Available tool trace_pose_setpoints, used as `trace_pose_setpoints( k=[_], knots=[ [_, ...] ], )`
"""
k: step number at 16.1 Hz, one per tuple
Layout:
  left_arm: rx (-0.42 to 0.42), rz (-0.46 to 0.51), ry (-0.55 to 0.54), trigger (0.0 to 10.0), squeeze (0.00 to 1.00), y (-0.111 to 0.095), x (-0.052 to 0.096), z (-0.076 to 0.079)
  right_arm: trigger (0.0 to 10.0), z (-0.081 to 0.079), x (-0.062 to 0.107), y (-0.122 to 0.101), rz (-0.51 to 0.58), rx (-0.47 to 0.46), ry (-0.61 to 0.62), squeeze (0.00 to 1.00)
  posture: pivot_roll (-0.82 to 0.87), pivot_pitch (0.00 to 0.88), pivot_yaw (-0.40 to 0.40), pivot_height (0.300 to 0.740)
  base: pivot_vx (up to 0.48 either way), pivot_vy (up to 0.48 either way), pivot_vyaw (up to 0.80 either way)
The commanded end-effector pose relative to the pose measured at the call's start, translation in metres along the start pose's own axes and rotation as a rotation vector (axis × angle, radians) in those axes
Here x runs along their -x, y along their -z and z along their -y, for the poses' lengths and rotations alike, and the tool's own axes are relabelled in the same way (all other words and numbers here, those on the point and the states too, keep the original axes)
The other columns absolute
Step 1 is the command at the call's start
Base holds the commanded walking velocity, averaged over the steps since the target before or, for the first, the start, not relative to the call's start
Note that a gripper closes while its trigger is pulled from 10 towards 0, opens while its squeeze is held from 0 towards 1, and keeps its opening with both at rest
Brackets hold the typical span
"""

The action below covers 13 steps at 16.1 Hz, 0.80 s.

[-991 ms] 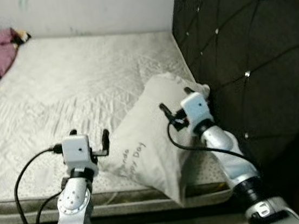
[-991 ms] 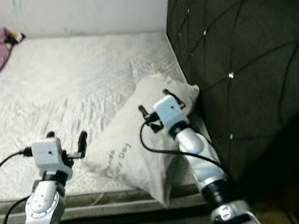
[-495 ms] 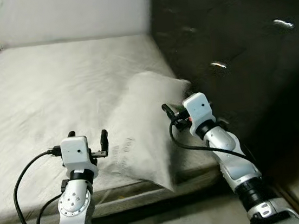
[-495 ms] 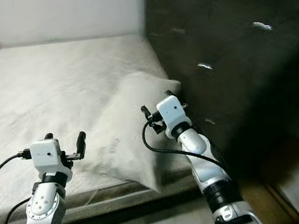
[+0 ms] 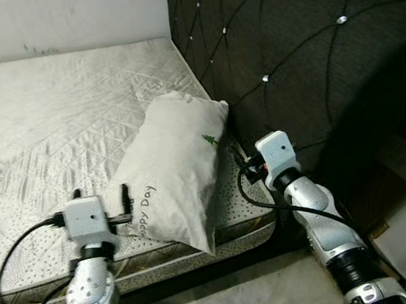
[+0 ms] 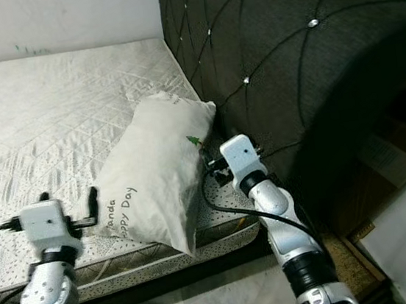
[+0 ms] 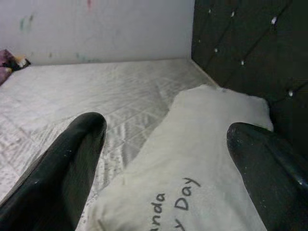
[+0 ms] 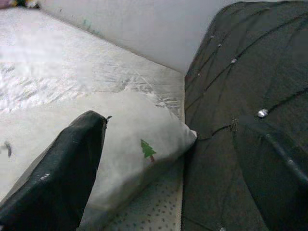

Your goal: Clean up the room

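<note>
- Pillow (image 5: pixel 176 167) white, lying slantwise on the bare quilted mattress (image 5: pixel 51 119); upper corner close against the dark tufted headboard (image 5: pixel 302 51), lower corner overhanging the mattress's front edge.
- Lettering "Day" legible on the pillow's lower part; small green tree mark (image 5: pixel 209 140) near its headboard side.
- Left end effector (image 5: pixel 101 200) stationed at the pillow's lower corner, on the side away from the headboard; fingers spread apart, nothing between them. Contact with the pillow not determinable.
- Right end effector (image 6: pixel 210 167) positioned between pillow and headboard, just beside the pillow's long edge. Fingers hard to make out from the head camera against the dark gap.
- Left wrist view: both fingers (image 7: pixel 67 159) well separated, pillow lettering between and beyond them, white wall (image 7: pixel 96 29) behind the mattress, and a scrap of pink cloth (image 7: pixel 7 60) at the mattress's far end from the headboard.
- Right wrist view: confirms fingers (image 8: pixel 62 163) wide apart and empty; one over the pillow, the other against the headboard's studded panel; tree mark seen close between them.
- Head camera alone gives the floor: pale tiles (image 5: pixel 228 297) in front of the mattress, and a cardboard box (image 6: pixel 389 155) beyond the headboard.
</note>
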<state>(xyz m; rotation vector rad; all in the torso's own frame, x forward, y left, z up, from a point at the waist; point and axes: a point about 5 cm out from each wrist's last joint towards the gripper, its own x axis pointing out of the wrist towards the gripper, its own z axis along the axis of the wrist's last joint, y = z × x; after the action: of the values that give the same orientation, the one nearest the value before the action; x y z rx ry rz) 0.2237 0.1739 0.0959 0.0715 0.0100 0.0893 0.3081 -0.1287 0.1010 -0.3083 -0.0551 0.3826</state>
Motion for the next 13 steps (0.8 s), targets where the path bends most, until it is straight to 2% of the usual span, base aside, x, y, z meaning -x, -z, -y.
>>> trace_pose_setpoints(
  k=[1, 2, 11, 13],
  knots=[
    [-0.019, -0.004, -0.017, 10.0, 0.00, -0.0021, 0.0016, -0.0038, 10.0, -0.0053, -0.0038, -0.0111, 0.048, 0.027, -0.035, 0.00, 0.02, 0.000, -0.060, 0.740, 0.000, 0.000, 0.80],
    [-0.018, -0.005, -0.016, 10.0, 0.00, -0.0023, 0.0021, -0.0034, 10.0, -0.0041, -0.0040, -0.0130, 0.058, 0.008, -0.026, 0.00, 0.02, 0.000, -0.061, 0.740, 0.000, 0.000, 0.80],
    [-0.013, -0.007, 0.029, 10.0, 0.00, -0.0044, 0.0020, 0.0001, 10.0, -0.0024, -0.0045, -0.0149, 0.052, 0.016, -0.016, 0.00, 0.02, 0.000, -0.057, 0.740, 0.000, 0.000, 0.72],
    [-0.013, 0.008, 0.049, 10.0, 0.00, -0.0062, 0.0019, 0.0017, 10.0, -0.0010, -0.0046, -0.0141, 0.048, -0.003, 0.002, 0.00, 0.02, 0.000, -0.056, 0.740, 0.000, 0.000, 0.28]
  ],
)
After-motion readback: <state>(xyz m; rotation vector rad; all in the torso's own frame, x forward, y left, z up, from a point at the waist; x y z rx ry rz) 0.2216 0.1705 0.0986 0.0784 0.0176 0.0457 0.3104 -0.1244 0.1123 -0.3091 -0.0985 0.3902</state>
